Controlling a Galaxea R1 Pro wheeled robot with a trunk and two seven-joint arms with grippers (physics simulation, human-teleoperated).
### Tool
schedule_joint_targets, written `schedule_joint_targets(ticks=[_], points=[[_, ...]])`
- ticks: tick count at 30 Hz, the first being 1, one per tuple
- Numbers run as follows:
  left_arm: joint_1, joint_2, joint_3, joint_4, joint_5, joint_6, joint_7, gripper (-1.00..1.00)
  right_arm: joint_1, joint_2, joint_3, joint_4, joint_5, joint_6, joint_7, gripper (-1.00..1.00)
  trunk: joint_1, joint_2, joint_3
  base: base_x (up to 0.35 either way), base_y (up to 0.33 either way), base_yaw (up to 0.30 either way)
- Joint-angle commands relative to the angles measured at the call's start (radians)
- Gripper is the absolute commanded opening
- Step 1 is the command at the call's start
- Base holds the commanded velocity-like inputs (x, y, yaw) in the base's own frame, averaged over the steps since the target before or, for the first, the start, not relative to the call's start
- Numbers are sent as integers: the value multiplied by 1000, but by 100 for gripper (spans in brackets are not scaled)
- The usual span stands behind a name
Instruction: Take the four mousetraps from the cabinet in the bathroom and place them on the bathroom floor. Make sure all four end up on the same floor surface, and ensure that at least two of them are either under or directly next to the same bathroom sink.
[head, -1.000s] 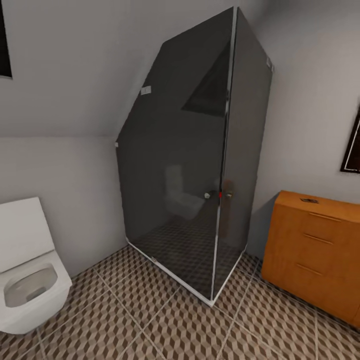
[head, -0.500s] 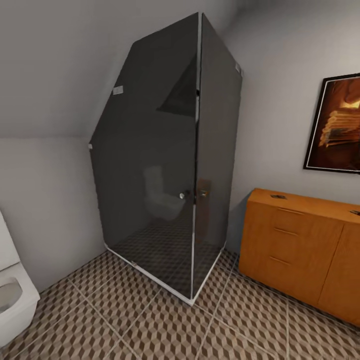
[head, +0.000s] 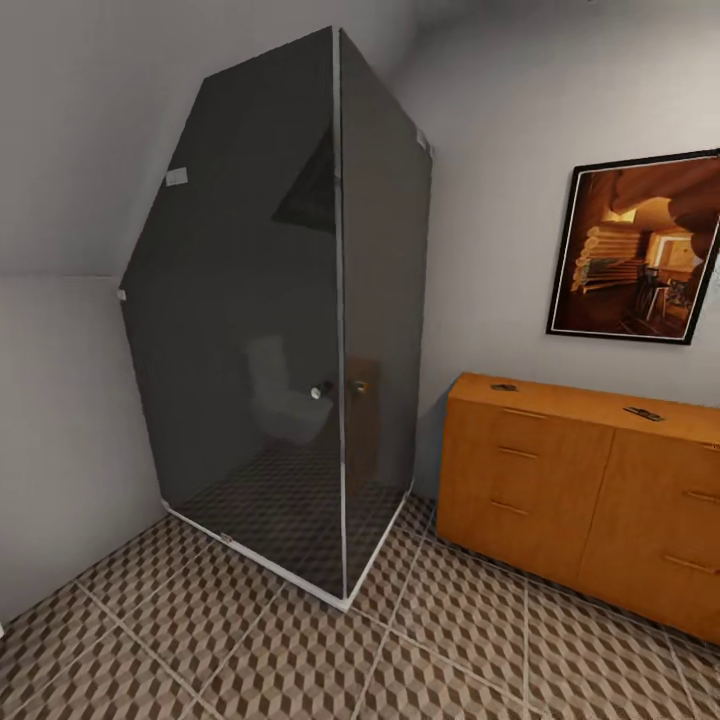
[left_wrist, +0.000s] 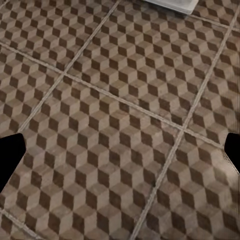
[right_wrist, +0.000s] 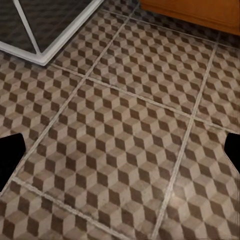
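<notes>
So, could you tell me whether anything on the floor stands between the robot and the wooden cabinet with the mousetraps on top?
Nothing visible does. The patterned floor tiles run bare up to the cabinet, where mousetraps lie on top. The glass shower enclosure stands to its left, off the direct path.

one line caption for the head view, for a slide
Orange-brown cabinet beside a dark glass shower, small mousetraps on top.

A home bathroom: a dark glass shower stall (head: 290, 330) stands on cube-patterned floor tiles (head: 300, 660).
</notes>
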Motion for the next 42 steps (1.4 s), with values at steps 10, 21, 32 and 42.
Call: schedule_joint_targets(ticks=[10,21,32,42], points=[[0,0,0,-1,-1,-2,3,100,-1,0,1,1,1,-3,-4,100,0,-1,-1,0,-92,-218],[0,0,0,-1,-1,-2,3,100,-1,0,1,1,1,-3,-4,100,0,-1,-1,0,-84,-218],[0,0,0,-1,0,-2,3,100,-1,0,1,1,1,-3,-4,100,0,-1,-1,0,-79,-218],[0,0,0,-1,-1,-2,3,100,-1,0,1,1,1,-3,-4,100,0,-1,-1,0,-78,-222]])
